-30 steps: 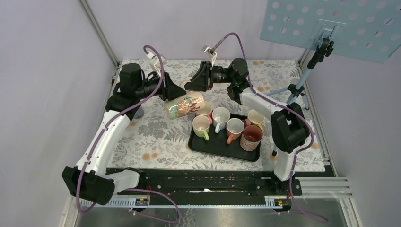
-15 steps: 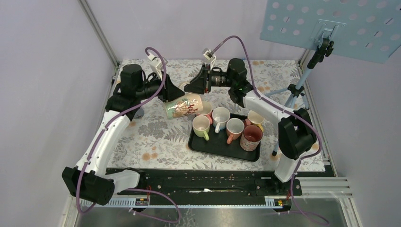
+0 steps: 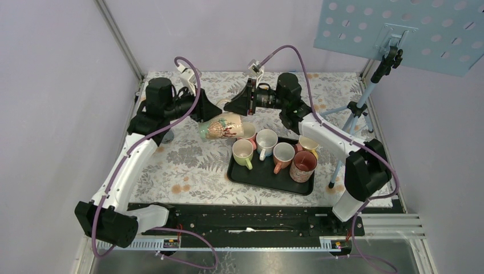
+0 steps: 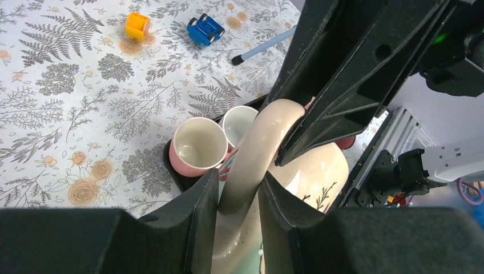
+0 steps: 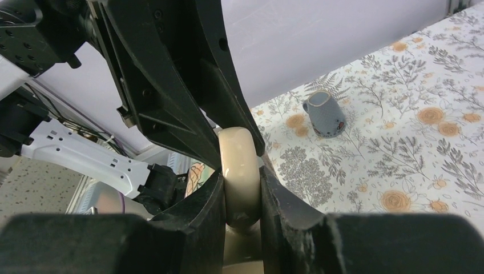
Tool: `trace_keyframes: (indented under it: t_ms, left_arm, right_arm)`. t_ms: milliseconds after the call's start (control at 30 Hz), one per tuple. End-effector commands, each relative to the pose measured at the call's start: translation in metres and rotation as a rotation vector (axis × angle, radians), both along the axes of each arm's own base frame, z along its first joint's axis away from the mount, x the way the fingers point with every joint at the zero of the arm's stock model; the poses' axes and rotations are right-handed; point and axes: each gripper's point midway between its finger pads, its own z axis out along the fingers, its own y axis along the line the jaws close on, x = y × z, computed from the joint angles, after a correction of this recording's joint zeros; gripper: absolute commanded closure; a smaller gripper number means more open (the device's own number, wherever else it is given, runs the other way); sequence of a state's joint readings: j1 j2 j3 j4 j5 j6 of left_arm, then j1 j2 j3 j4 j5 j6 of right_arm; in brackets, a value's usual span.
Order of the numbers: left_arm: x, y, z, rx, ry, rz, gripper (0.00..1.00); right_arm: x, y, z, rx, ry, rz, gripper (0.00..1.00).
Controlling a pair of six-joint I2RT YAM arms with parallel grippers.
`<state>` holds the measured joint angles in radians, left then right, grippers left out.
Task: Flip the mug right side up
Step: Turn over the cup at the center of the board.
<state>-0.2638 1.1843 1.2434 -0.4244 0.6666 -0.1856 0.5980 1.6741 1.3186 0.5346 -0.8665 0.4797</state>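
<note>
— How do the two arms look?
— Each has smooth white shell links (image 3: 122,171) between round black joint housings (image 3: 158,91). A thin purple cable (image 3: 288,47) goes along each arm in loose loops. The bases are black square blocks (image 3: 108,222).
— And at the ends?
— The left gripper (image 4: 240,182) and the right gripper (image 5: 240,188) have matt black wedge-shaped fingers (image 4: 194,228) with sharp straight edges. On the right arm there is a small green light (image 4: 439,39), perhaps a status lamp; it is blurred there.
</note>
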Motion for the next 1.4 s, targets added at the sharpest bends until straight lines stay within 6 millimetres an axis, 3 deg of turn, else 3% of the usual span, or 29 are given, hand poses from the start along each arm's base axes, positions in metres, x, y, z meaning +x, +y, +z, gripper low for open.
trace_keyframes:
  t_ms: [0, 400, 633, 867, 933, 1100, 1367]
  left_arm:
    - [0.013, 0.007, 0.034, -0.042, -0.126, 0.063, 0.65]
    - [0.013, -0.003, 0.031, -0.084, -0.11, 0.042, 0.65]
    - [0.02, 0.003, 0.028, -0.091, -0.091, 0.117, 0.64]
    - [0.031, 0.025, 0.032, -0.11, -0.033, 0.317, 0.52]
    - [0.03, 0.031, 0.029, -0.101, -0.015, 0.359, 0.43]
    - [0.018, 0.034, 0.007, -0.044, 0.072, 0.404, 0.36]
    - [-0.018, 0.02, -0.018, -0.029, 0.141, 0.376, 0.37]
  right_arm:
    - [-0.013, -0.008, 0.037, 0.037, -0.103, -0.035, 1.0]
    - [-0.013, -0.018, 0.035, 0.0, -0.082, -0.135, 1.0]
    - [-0.014, -0.022, 0.042, -0.007, -0.075, -0.166, 1.0]
    - [-0.019, -0.029, 0.044, -0.053, -0.055, -0.188, 1.0]
    - [-0.022, -0.032, 0.045, -0.066, -0.051, -0.196, 1.0]
    - [-0.033, -0.039, 0.048, -0.103, -0.035, -0.213, 1.0]
    - [-0.057, -0.057, 0.04, -0.186, 0.033, -0.228, 1.0]
